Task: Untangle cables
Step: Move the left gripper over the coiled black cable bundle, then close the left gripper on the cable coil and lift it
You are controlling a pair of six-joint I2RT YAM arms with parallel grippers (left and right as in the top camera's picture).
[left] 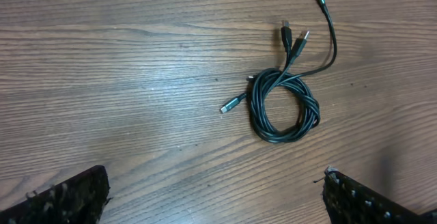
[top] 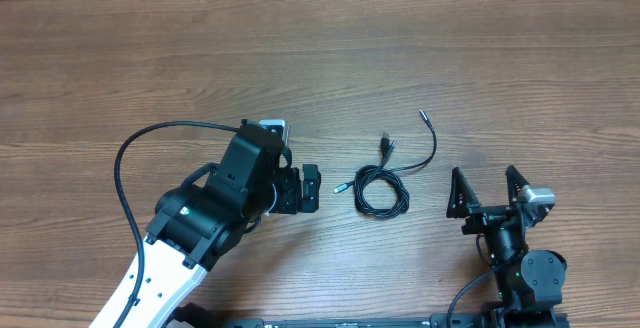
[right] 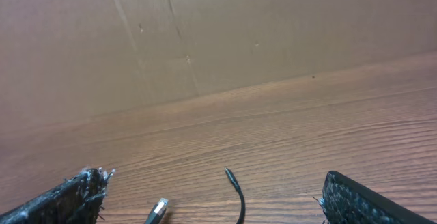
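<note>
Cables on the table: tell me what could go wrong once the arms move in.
The cables are wound in one coil; closing on it may catch several strands, and pulling could tighten the tangle.
They lie flat on the wood table, so the open left gripper or right gripper might scrape the surface or slip off.
Pulling one loose plug tip may drag the whole bundle.

Robot lab bench, wood-grain table [top: 200, 58] beneath both pairs of jaws, left arm [top: 160, 268] and right arm [top: 530, 278] at its near edge, plain brown board wall [right: 205, 33] beyond the right gripper's [top: 484, 173] jaws.
</note>
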